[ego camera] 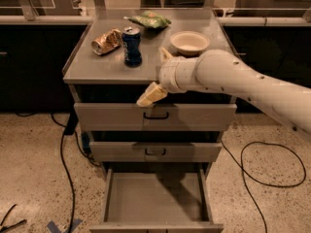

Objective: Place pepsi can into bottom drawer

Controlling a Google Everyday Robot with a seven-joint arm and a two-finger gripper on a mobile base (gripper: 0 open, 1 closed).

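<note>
— Where's your can (131, 46)?
— Upright on the grey metal desk (109, 68), blue and dented. Your tapered cream end effector (151, 95) hangs at its front edge, wide open. The flat-floored bottom drawer (155, 200) is out.

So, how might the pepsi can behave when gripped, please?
The pepsi can stands upright and narrow, so a side nudge would probably tip it, then it could roll. Its sides look slightly dented, so it likely crushes under a hard squeeze. The gripper hangs at the cabinet top's front edge, clear of the can.
</note>
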